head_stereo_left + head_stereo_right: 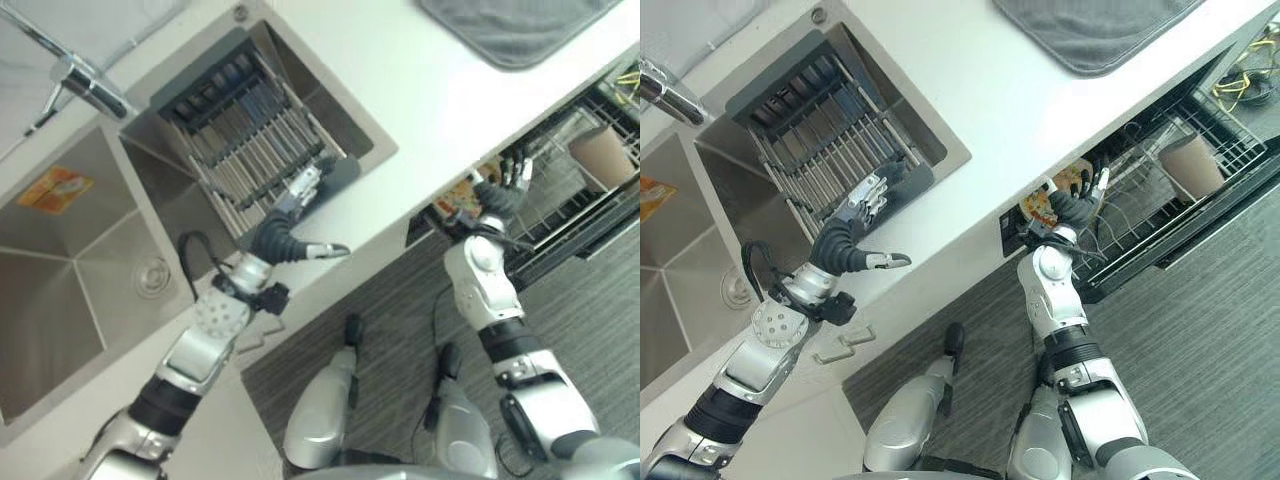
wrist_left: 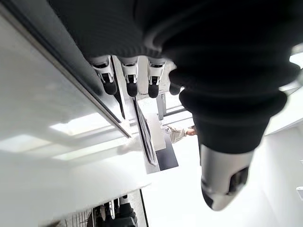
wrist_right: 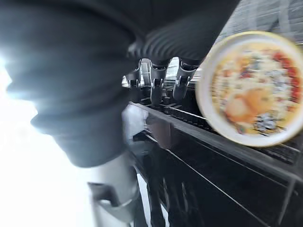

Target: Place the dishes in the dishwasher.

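Observation:
A round plate [image 3: 251,87] with a colourful pattern and a pale rim stands on edge in the pulled-out dishwasher rack [image 1: 570,215], just under the counter's edge. My right hand [image 1: 1075,205] is right beside that plate [image 1: 1040,208], its fingers [image 3: 156,87] straight and spread; I cannot tell whether they touch it. Over the near end of the wire drying rack [image 1: 240,140] in the small sink, my left hand [image 1: 285,225] hovers open with its fingers [image 2: 130,78] straight and thumb out. A dark grey plastic end piece forms that end of the rack.
A brown paper cup [image 1: 603,155] sits in the dishwasher rack further right. A grey mat [image 1: 520,25] lies on the white counter [image 1: 420,90]. The large steel basin [image 1: 70,260] and the tap [image 1: 85,85] are at the left.

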You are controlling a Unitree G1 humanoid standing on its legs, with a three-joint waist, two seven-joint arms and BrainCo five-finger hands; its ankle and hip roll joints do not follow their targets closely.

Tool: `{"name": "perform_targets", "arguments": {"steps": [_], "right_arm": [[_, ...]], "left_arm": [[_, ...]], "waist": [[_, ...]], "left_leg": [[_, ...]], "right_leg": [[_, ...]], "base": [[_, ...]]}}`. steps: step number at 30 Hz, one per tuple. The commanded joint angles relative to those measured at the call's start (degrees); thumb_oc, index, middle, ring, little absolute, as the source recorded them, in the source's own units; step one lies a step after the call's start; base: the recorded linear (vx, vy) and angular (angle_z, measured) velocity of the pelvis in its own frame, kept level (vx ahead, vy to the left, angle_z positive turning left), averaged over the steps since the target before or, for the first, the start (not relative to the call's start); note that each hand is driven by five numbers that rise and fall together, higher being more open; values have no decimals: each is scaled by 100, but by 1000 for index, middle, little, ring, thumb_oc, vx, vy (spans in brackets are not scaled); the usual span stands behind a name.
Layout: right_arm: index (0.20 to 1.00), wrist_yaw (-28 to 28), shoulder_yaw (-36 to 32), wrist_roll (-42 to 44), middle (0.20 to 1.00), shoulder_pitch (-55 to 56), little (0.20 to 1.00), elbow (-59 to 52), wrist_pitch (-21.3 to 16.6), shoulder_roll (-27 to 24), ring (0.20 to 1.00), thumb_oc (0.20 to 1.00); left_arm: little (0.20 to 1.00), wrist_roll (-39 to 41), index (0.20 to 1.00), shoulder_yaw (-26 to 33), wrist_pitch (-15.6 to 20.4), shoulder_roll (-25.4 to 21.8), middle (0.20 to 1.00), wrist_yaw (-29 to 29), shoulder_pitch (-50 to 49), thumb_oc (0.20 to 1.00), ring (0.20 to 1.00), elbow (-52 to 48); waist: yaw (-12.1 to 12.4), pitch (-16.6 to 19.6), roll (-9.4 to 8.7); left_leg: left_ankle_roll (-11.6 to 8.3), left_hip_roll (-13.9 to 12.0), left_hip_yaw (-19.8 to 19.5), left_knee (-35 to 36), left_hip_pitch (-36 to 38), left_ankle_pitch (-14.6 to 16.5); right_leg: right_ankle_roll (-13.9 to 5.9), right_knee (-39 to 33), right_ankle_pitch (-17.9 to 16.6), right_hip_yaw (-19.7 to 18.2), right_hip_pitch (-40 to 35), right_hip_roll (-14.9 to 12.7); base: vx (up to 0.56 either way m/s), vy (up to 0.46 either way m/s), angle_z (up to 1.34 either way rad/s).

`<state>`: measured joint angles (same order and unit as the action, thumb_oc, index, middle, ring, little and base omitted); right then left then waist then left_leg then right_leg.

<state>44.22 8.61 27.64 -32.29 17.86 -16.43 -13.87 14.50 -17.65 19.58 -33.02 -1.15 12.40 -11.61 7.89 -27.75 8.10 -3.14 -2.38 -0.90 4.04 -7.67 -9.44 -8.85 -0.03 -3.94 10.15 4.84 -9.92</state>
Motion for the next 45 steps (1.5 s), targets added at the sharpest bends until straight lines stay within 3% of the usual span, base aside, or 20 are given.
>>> {"name": "perform_targets", "arguments": {"steps": [1,7,10,14,15,17,20,21,23,24,25,27,28,30,32,34,36,37,40,45], "right_arm": [[1000,112,27,-515,1000,-80,1000,-511,-315,-45,1000,1000],[1000,-247,-192,-901,1000,1065,1000,-1638,-546,-377,1000,1000],[1000,-799,-651,-1116,1000,1902,1000,-2227,-727,-748,1000,1000],[1000,-810,-1096,-1197,1000,2332,1000,-2335,-720,-909,1000,1000],[1000,-735,-1378,-913,1000,2576,1000,-2143,-694,-903,1000,1000],[1000,-705,-1414,-895,1000,2623,1000,-2108,-702,-870,1000,1000],[1000,-679,-1478,-720,1000,2653,1000,-1884,-770,-798,1000,1000],[1000,-706,-1456,-663,1000,2615,1000,-1724,-869,-792,1000,1000],[1000,-798,-1462,-594,1000,2536,1000,-1622,-883,-846,1000,1000],[1000,-848,-1448,-554,1000,2480,1000,-1575,-862,-900,1000,1000],[1000,-1143,-1344,-210,1000,2341,1000,-1473,-741,-1048,1000,1000],[1000,-1330,-1311,-6,1000,2305,1000,-1409,-717,-1057,1000,1000],[1000,-1624,-1254,182,1000,2306,1000,-1342,-692,-997,1000,1000],[1000,-1845,-1258,542,1000,2284,1000,-1352,-611,-931,1000,1000],[1000,-1896,-1313,768,1000,2269,1000,-1321,-550,-889,1000,1000],[1000,-1917,-1364,917,1000,2233,1000,-1203,-529,-870,1000,1000],[1000,-1833,-1361,1035,1000,2148,1000,-1052,-474,-853,1000,1000],[1000,-1743,-1364,1131,1000,2142,1000,-1045,-367,-797,1000,1000],[1000,-1784,-1412,1137,1000,2185,1000,-1032,-231,-742,1000,1000],[1000,-2119,-1502,2008,1000,2255,1000,-798,-91,-521,1000,1000]], "left_arm": [[1000,-184,1000,118,255,24,1000,20,-137,1000,1000,-418],[1000,-224,1000,265,196,39,1000,-14,-722,1000,1000,-485],[1000,-185,1000,474,192,57,1000,-195,-1042,1000,1000,-512],[1000,6,1000,664,152,30,1000,-505,-1164,1000,1000,-479],[1000,113,1000,594,103,15,1000,-972,-1139,1000,1000,-482],[1000,155,1000,536,56,23,1000,-1105,-1110,1000,1000,-493],[1000,1067,1000,152,-837,159,1000,-1890,-885,1000,1000,-362],[1000,1166,1000,-333,-1439,336,1000,-2170,-706,1000,1000,1],[1000,1119,1000,-860,-1832,487,1000,-2228,-646,1000,1000,379],[1000,1103,1000,-1153,-2059,586,1000,-2182,-633,1000,1000,674],[1000,928,1000,-1916,-2524,1084,1000,-1764,-574,1000,1000,2187],[1000,1026,1000,-2008,-2868,1280,1000,-1474,-583,1000,1000,2682],[1000,723,1000,-1878,-2783,1713,1000,-1176,-702,1000,1000,4014],[1000,-76,1000,-1521,-2408,2101,1000,-986,-714,1000,1000,5589],[1000,-714,1000,-1466,-2421,2155,1000,-565,-726,1000,1000,6145],[1000,-1366,1000,-1470,-2677,2151,1000,-23,-723,1000,1000,6639],[1000,-1503,1000,-1390,-2886,2103,1000,457,-768,1000,1000,7233],[1000,-1316,1000,-1152,-3111,2173,1000,901,-841,1000,1000,7577],[1000,-1069,1000,-843,-3353,2213,1000,1200,-985,1000,1000,7848],[1000,-182,1000,219,-3298,2179,1000,1484,-1362,1000,1000,8393]], "waist": [[-6,472,-194],[-331,953,-399],[-575,1314,-569],[-736,1481,-642],[-859,1623,-668],[-886,1653,-670],[-997,1736,-668],[-1101,1792,-683],[-1183,1827,-708],[-1223,1845,-718],[-1377,1874,-770],[-1410,1870,-790],[-1453,1837,-819],[-1490,1773,-835],[-1477,1715,-844],[-1446,1676,-846],[-1380,1653,-858],[-1298,1664,-859],[-1221,1678,-865],[-983,1671,-865]], "left_leg": [[-77,36,-19,-310,315,1005],[-114,-157,283,-326,775,1083],[-164,-330,537,-454,1046,1181],[-187,-425,691,-498,1172,1182],[-188,-499,736,-374,1345,1159],[-188,-512,738,-328,1384,1145],[-190,-575,767,-177,1508,1091],[-195,-610,826,-138,1563,1080],[-210,-638,885,-143,1588,1090],[-214,-648,915,-148,1598,1101],[-231,-707,1016,-153,1622,1113],[-238,-737,1038,-171,1608,1107],[-252,-780,1045,-209,1622,1131],[-280,-856,1015,-354,1516,1095],[-296,-885,935,-492,1429,1095],[-311,-883,852,-581,1366,1096],[-339,-900,758,-627,1314,1070],[-365,-931,667,-575,1287,1009],[-420,-988,577,-476,1269,902],[-552,-1172,475,-363,1054,669]], "right_leg": [[-9,386,475,-24,4,-64],[36,183,517,-166,-479,75],[43,23,544,-238,-786,169],[39,1,522,-267,-882,199],[53,0,568,-327,-1008,260],[53,-4,574,-354,-1034,277],[55,-41,580,-453,-1116,334],[58,-49,575,-522,-1127,370],[66,-57,575,-575,-1134,396],[72,-54,583,-603,-1136,407],[101,43,649,-707,-1108,444],[119,102,686,-737,-1090,461],[151,250,820,-782,-1101,491],[216,646,1028,-790,-982,542],[254,852,1142,-752,-914,562],[280,961,1212,-720,-884,572],[295,1032,1273,-679,-885,570],[312,1032,1311,-622,-922,576],[325,1008,1333,-547,-975,574],[360,947,1390,-358,-1010,573]], "base": [[0,0,0],[46,-46,-18],[63,-106,-22],[-29,-58,-32],[-13,-64,-23],[-16,-37,-6],[-22,-38,-23],[-8,-47,-17],[0,-36,-8],[20,-27,-28],[22,-21,-31],[34,3,-32],[50,35,-27],[61,60,-6],[51,41,7],[65,34,14],[114,23,16],[108,3,17],[104,-2,20],[77,0,11]]}}
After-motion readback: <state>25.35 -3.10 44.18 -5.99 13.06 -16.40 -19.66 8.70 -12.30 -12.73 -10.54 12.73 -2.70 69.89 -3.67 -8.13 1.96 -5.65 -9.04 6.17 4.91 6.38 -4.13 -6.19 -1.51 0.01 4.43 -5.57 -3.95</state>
